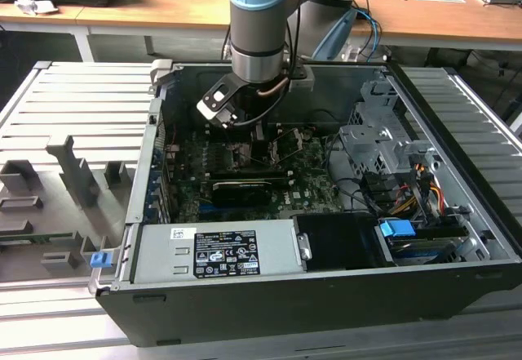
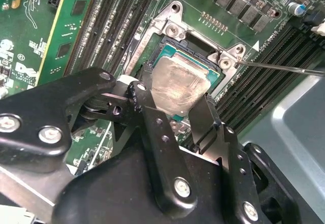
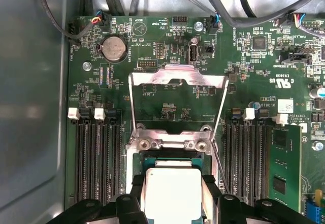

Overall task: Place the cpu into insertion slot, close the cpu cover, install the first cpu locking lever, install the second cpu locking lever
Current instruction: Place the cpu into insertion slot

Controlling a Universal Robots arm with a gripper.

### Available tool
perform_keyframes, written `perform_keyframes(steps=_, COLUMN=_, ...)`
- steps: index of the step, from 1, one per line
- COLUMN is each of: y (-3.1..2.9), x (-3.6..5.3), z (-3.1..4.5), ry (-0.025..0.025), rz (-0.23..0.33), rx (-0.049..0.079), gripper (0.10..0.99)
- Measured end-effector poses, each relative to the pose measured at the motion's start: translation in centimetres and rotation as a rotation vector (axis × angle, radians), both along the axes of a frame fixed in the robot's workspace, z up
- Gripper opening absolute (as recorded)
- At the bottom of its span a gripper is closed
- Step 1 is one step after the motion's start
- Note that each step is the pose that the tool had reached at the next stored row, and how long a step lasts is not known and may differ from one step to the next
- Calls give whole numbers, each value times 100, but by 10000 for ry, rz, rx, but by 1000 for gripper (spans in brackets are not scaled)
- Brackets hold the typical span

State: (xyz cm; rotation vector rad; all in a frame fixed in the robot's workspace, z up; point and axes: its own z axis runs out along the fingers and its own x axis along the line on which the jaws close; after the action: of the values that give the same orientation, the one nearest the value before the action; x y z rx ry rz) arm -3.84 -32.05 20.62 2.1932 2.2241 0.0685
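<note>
The cpu (image 2: 177, 89) is a silver-topped square chip held between my two black fingers (image 2: 152, 117). My gripper (image 2: 172, 99) is shut on it. In both wrist views the chip sits right over the insertion slot (image 2: 187, 40), whose black and teal rim (image 3: 172, 159) shows past the chip's far edge (image 3: 172, 191). I cannot tell whether the chip touches the slot's floor. The cpu cover (image 3: 177, 74), a silver frame plate, is swung open and lies back on the green board beyond the slot. Thin wire locking levers (image 3: 222, 112) (image 2: 284, 67) stand free beside the slot.
My arm (image 1: 257, 42) reaches down into an open computer case (image 1: 326, 295). Black memory slots (image 3: 96, 158) flank the slot, with a memory stick (image 3: 282, 168) on one side. A power supply (image 1: 216, 250), a drive cage (image 1: 383, 148) and cables (image 3: 238, 16) crowd the case.
</note>
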Motion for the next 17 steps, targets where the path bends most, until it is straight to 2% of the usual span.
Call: perform_keyframes(steps=17, y=2, x=5, z=-35, ry=0, rz=-116, rx=-13, gripper=541)
